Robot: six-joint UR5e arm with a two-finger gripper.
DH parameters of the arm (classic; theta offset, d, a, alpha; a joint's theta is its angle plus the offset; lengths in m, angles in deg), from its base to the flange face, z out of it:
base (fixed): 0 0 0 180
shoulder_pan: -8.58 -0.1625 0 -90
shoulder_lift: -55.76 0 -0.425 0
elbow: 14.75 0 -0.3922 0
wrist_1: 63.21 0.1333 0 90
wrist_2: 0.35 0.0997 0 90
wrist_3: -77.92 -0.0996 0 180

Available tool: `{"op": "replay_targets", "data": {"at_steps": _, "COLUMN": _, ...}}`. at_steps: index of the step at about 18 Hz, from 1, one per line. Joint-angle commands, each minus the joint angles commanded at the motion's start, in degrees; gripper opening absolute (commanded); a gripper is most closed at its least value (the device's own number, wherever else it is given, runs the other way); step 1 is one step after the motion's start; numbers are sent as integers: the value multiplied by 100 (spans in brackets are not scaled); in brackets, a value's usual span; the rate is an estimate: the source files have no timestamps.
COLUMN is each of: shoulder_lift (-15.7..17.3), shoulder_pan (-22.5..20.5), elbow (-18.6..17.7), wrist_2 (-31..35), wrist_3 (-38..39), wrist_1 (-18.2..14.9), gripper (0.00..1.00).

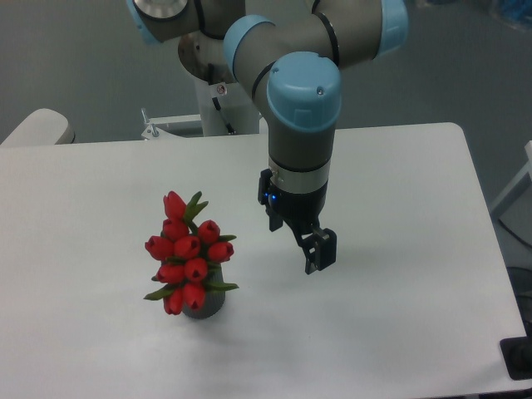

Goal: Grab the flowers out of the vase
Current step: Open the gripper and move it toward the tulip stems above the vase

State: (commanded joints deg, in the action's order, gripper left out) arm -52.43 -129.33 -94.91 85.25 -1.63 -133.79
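A bunch of red tulip flowers (188, 252) with green leaves stands in a small dark grey vase (205, 306) on the left part of the white table (399, 332). The blooms lean up and to the left and cover most of the vase. My gripper (319, 253) hangs to the right of the flowers, well apart from them, pointing down above the table. Its black fingers (327, 248) look close together with nothing between them, but the angle hides the gap.
The arm's base and a metal bracket (154, 126) stand at the table's far edge. A pale rounded object (37, 129) sits at the far left. The table's right edge runs near x 600, with a black item (519, 357) at the lower right.
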Motion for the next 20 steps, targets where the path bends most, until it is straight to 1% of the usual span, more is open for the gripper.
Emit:
{"op": "replay_targets", "data": {"at_steps": 2, "shoulder_lift": 18, "shoulder_pan": 45, "elbow": -96, "wrist_2": 0, "wrist_3": -8, "wrist_1": 17, "gripper": 100}}
{"op": "replay_targets", "data": {"at_steps": 9, "shoulder_lift": 105, "shoulder_pan": 1, "elbow": -114, "wrist_2": 9, "wrist_3": -35, "wrist_1": -26, "gripper": 100}}
{"op": "replay_targets", "data": {"at_steps": 11, "shoulder_lift": 176, "shoulder_pan": -17, "elbow": -167, "wrist_2": -35, "wrist_3": -52, "wrist_1": -26, "gripper": 100}}
{"op": "replay_targets", "data": {"at_steps": 12, "shoulder_lift": 176, "shoulder_pan": -43, "elbow": -167, "wrist_2": -209, "wrist_3": -52, "wrist_1": -35, "gripper": 100}}
{"op": "replay_targets", "data": {"at_steps": 13, "shoulder_lift": 176, "shoulder_pan": -174, "elbow": -184, "wrist_2": -489, "wrist_3": -44, "wrist_1": -35, "gripper": 100}}
{"op": "replay_targets", "data": {"at_steps": 16, "shoulder_lift": 281, "shoulder_pan": -385, "elbow": -439, "wrist_2": -1325, "wrist_3": 0, "wrist_1": 35, "gripper": 100}}
{"op": "replay_targets", "data": {"at_steps": 18, "shoulder_lift": 281, "shoulder_pan": -491, "elbow": -466, "wrist_2": -1703, "wrist_3": 0, "wrist_1": 35, "gripper": 100}}
{"op": "replay_targets", "data": {"at_steps": 20, "shoulder_lift": 299, "shoulder_pan": -535, "elbow": -588, "wrist_2": -1950, "wrist_3": 157, "wrist_1": 44, "gripper": 100}}
